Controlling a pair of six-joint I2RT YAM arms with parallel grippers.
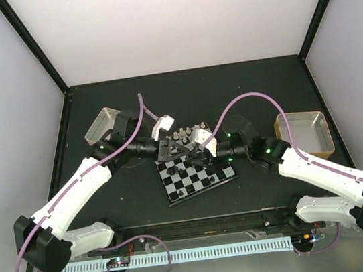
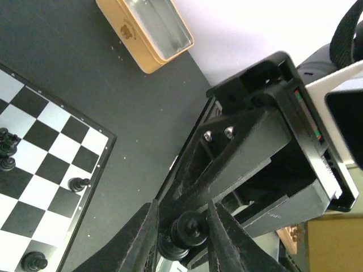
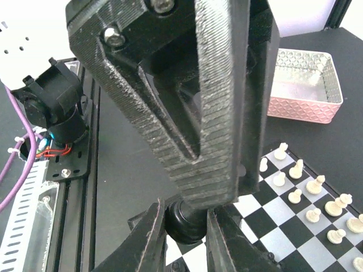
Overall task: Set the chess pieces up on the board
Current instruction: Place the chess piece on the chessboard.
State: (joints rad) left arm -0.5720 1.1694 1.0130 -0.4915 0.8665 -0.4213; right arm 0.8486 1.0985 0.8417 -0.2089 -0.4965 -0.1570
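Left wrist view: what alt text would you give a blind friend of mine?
A black chess piece sits pinched between the left gripper's two fingers, with the right arm's bulky black end close behind. To the left lies the chessboard's corner with a few black pieces; a tan tin above.

Robotics lab test cell: plain white wall panels (image 1: pixel 171 15) set in black metal frame posts (image 1: pixel 30 42) around a matte black tabletop (image 1: pixel 248 79). Two white-and-black robot arms, left (image 1: pixel 74 188) & right (image 1: pixel 329 173), mounted at the near edge by a black extrusion rail (image 1: pixel 208 227). White slotted cable duct (image 1: pixel 205 252), loose purple cables (image 1: pixel 250 97), exposed red wiring (image 3: pixel 54 150) - bench rig, no furniture-type finish.
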